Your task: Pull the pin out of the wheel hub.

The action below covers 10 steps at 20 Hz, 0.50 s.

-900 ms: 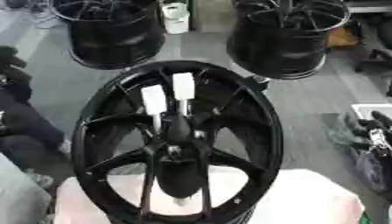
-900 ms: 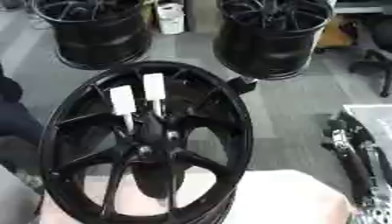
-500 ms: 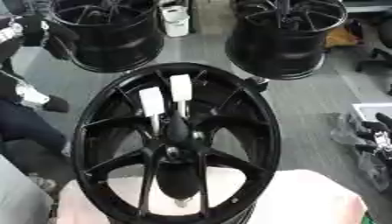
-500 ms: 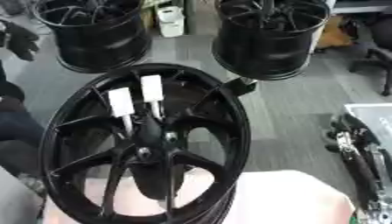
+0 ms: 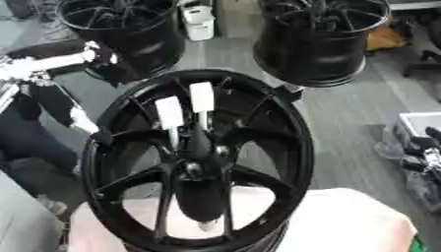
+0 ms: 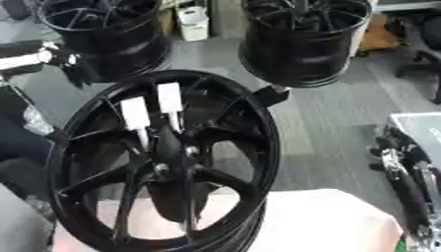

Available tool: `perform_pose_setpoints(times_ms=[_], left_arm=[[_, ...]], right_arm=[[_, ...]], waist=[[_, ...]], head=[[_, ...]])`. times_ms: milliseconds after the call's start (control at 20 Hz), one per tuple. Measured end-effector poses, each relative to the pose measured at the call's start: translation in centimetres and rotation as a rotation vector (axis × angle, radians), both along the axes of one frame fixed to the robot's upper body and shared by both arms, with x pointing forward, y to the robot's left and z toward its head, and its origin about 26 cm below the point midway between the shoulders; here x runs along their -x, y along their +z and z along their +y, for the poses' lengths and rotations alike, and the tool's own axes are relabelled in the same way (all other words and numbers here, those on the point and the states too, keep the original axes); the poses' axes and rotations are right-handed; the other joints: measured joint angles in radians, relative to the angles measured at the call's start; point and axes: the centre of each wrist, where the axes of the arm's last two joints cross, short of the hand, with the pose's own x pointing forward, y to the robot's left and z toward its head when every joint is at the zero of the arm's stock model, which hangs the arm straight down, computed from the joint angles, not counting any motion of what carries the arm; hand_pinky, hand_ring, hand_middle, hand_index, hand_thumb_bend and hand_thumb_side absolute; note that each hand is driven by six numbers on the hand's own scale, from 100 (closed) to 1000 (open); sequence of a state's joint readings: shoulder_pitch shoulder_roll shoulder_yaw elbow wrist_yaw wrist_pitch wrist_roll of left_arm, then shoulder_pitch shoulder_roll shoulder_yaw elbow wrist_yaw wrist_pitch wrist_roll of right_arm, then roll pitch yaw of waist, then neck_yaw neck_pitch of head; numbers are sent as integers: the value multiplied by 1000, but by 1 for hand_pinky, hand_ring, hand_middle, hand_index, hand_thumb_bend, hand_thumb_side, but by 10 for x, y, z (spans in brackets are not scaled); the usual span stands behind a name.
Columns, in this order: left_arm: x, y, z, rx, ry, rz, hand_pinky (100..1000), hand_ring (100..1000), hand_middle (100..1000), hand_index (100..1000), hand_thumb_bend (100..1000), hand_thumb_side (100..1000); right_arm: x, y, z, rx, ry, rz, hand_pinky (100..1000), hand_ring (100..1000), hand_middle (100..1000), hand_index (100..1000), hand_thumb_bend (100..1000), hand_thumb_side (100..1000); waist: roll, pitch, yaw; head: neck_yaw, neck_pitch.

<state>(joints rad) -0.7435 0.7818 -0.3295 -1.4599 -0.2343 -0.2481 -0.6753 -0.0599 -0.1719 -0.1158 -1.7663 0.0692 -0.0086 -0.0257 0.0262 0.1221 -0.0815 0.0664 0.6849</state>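
Observation:
A black spoked wheel hub leans on a pale pink padded surface, facing me. Two pins with white rectangular heads stick out above its centre: one on the left, one a little higher on the right. Their thin stems run down toward the dark hub centre. My left arm, black with pale segments, comes in from the left, and its end is at the wheel's left rim, apart from both pins. My right hand lies at the right edge, far from the wheel.
Two more black wheels stand on the grey floor behind, one at the back left and one at the back right. A white container sits between them. A pale tray is at the right edge.
My left arm has come in from the left edge and now reaches the wheel's left rim. The wheel and both pins have stayed put.

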Motion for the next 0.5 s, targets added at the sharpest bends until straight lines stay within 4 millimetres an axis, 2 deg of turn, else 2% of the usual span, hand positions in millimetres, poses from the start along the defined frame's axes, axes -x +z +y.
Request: perform_pose_setpoints(times_ms=[500], left_arm=[[-18, -13, -25, -41, -3, 8, 661, 610, 627, 795, 855, 357]], right_arm=[[1, -2, 1, 0, 3, 9, 666, 764, 772, 922, 100, 709]], waist=[[2, -3, -6]], head=[[3, 7]])
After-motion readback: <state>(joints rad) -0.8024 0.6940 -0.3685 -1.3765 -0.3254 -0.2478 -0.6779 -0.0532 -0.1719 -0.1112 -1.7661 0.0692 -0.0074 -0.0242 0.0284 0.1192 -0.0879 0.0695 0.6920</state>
